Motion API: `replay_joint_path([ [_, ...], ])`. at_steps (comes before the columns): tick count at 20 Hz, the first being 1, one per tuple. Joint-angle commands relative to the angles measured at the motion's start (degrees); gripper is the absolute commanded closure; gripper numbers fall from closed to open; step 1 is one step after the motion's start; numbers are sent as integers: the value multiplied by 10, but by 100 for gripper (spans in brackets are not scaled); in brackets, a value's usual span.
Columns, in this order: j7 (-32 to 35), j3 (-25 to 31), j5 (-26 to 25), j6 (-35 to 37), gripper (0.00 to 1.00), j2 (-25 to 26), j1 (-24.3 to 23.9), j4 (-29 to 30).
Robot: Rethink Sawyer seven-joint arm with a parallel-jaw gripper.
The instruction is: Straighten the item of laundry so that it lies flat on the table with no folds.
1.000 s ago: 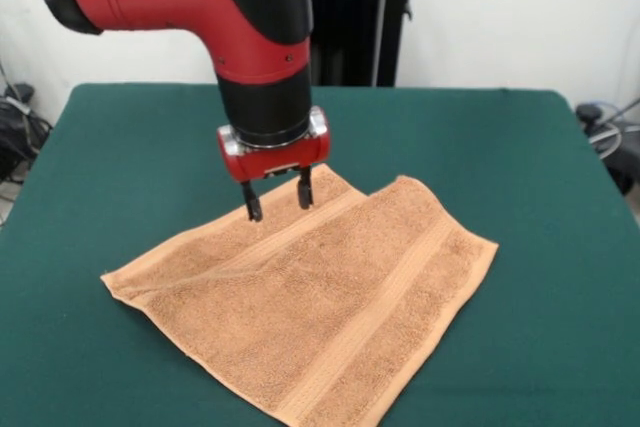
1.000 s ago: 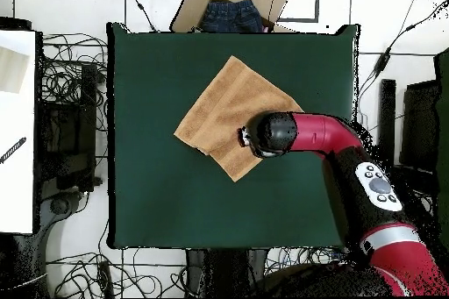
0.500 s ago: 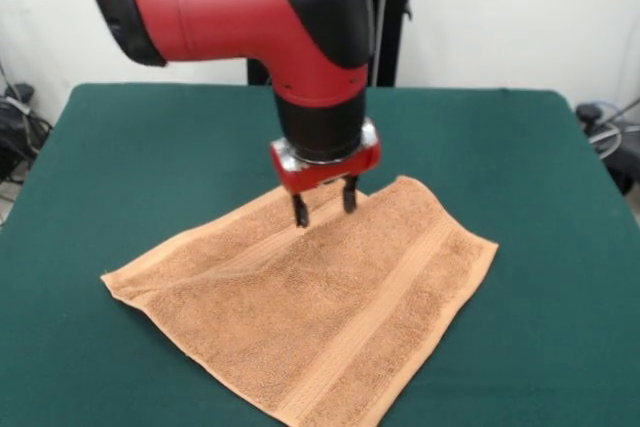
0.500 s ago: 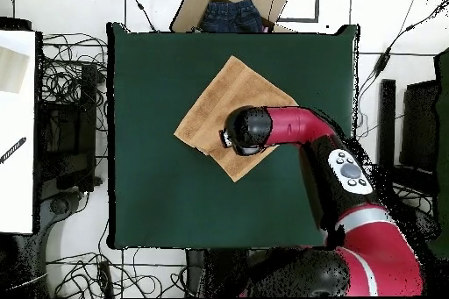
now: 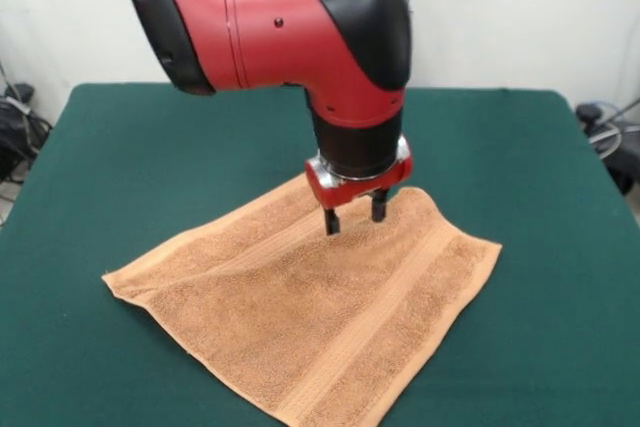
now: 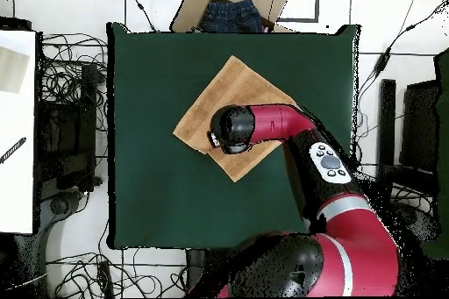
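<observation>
The item of laundry (image 5: 300,307) is a light orange-brown terry towel lying as a diamond on the green table (image 5: 150,137), with woven bands running across it. In the front view a folded layer shows along its far edge. My gripper (image 5: 355,215) hangs just above the towel's far right part, fingers pointing down, fully open and nothing between them. From overhead the towel (image 6: 219,103) lies near the table's (image 6: 158,190) middle and the arm's black wrist hides the gripper there.
A cardboard box (image 6: 232,4) with dark blue clothing sits beyond the table's top edge in the overhead view. Cables and equipment surround the table on the floor. A white surface (image 6: 16,129) lies at the left.
The gripper has travelled along the towel's far edge, rightward in the front view, from the far corner to the right part. The towel has barely shifted.
</observation>
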Motion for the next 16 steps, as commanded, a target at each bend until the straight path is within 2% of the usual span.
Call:
replay_joint_path([
  [1,-8,-11,-41,-20,0,35,14,-16],
  [4,-2,-14,-41,-19,0,33,17,-17],
  [6,7,-13,-31,-2,0,2,24,-9],
  [9,16,1,11,52,0,-70,24,9],
  [11,30,3,32,76,0,-101,26,12],
  [16,48,10,68,93,0,-112,24,0],
])
